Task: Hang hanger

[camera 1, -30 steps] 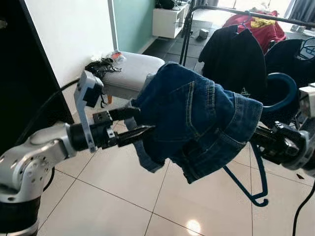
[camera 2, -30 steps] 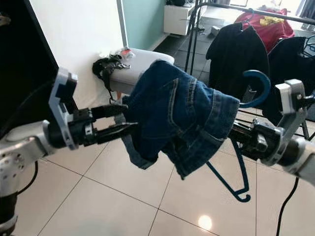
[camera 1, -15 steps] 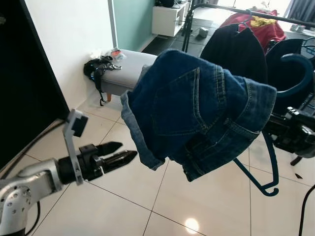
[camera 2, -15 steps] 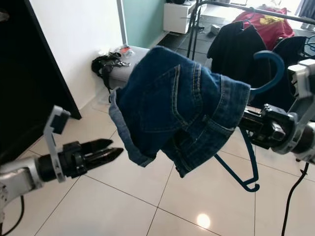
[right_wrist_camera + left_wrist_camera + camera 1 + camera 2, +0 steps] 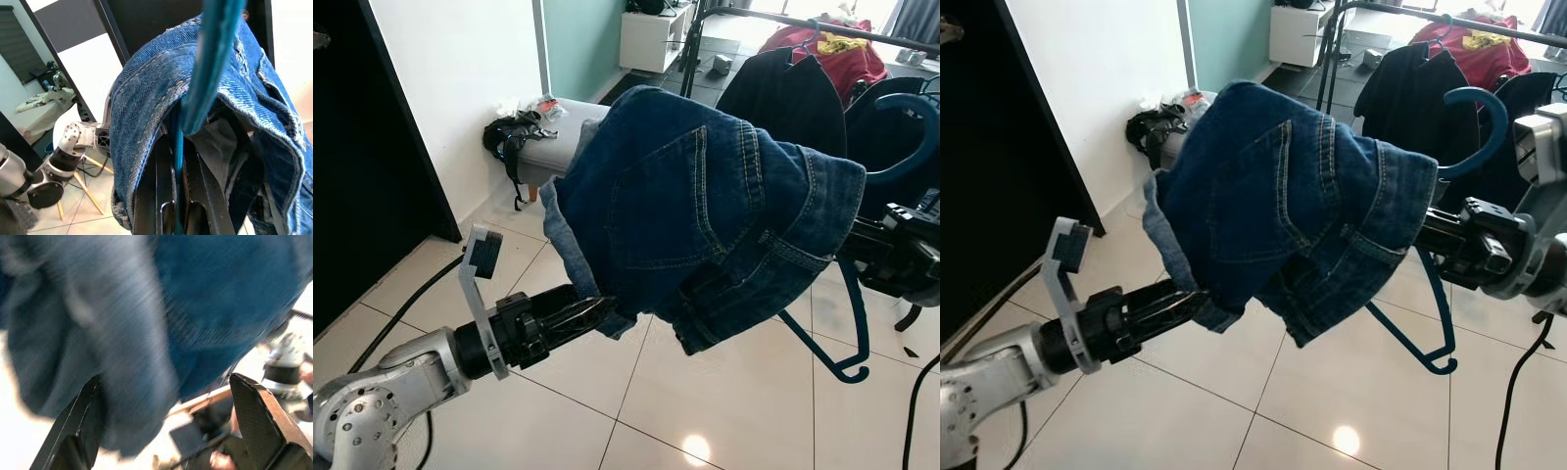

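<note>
Denim shorts on a blue hanger, held up over the tiled floor (image 5: pixel 558 411) before a clothes rack.

The clothes rack (image 5: pixel 803 22), hung with dark and red garments, stands behind at the robot's right, and a grey stool (image 5: pixel 548 147) sits by the white wall. The denim shorts (image 5: pixel 705 215) drape over the blue hanger (image 5: pixel 1474 122), raised between both arms. The right hand (image 5: pixel 178 191) is pinched on the hanger's stem, its hook curving upward. The left hand (image 5: pixel 582 311) reaches under the shorts' lower hem, fingers (image 5: pixel 254 406) spread around the fabric.
</note>
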{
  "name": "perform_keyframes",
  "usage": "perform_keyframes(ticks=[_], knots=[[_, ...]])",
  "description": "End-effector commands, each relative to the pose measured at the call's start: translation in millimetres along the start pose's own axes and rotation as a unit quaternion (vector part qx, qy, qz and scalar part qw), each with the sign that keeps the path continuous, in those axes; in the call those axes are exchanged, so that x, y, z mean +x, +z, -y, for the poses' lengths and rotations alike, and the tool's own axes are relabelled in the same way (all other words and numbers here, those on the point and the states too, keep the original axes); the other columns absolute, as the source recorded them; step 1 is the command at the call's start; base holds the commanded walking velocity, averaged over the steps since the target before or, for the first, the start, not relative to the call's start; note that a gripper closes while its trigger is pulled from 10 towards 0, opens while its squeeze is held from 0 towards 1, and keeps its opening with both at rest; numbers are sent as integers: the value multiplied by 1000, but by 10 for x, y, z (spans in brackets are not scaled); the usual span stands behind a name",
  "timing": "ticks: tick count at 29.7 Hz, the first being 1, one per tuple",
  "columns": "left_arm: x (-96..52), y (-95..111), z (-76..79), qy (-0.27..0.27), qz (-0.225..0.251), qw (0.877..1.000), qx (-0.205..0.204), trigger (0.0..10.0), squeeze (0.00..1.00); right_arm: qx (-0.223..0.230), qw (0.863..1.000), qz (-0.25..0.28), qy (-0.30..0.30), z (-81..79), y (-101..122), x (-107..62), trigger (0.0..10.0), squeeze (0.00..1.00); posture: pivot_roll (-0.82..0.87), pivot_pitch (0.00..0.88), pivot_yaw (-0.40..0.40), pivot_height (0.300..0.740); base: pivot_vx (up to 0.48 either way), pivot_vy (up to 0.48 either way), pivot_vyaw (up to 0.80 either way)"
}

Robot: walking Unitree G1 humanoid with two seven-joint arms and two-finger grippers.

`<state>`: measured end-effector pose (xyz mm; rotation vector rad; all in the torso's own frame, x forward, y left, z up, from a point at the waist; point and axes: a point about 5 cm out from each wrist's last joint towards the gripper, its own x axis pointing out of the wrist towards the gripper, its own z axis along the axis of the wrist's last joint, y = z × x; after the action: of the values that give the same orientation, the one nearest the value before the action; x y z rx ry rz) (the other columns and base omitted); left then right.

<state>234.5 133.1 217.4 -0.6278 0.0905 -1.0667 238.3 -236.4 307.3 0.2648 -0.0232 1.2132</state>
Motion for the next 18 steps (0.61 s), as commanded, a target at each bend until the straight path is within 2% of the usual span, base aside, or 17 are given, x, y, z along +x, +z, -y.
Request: perform_keyframes(ticks=[1,6,7,9,11,14,18], knots=[[53,20,24,-2,14,1000,2,10000,0,-17,999,17,25,-52,73,42,10000,0,-29,109,-36,740,0,0,0],[118,-9,48,-13,21,1000,-19,10000,0,-18,999,19,27,-46,70,71,10000,0,-33,106,-39,740,0,0,0],[111,-12,74,-24,22,999,-24,0,0,-18,999,19,27,-45,68,77,10000,0,-35,105,-37,740,0,0,0],[104,-11,95,-31,23,999,-29,0,0,-17,999,20,28,-44,66,81,10000,0,-35,105,-37,740,0,0,0],[29,105,109,-36,30,999,-17,0,0,-17,999,19,23,-50,65,59,10000,0,-38,105,-40,740,0,0,0],[0,163,97,-32,35,999,-10,0,0,-17,999,19,20,-52,66,45,10000,0,-38,105,-40,740,0,0,0],[-126,500,62,-24,46,998,42,0,0,-11,1000,9,9,-59,26,-11,10000,0,-38,101,-40,740,0,0,0]])
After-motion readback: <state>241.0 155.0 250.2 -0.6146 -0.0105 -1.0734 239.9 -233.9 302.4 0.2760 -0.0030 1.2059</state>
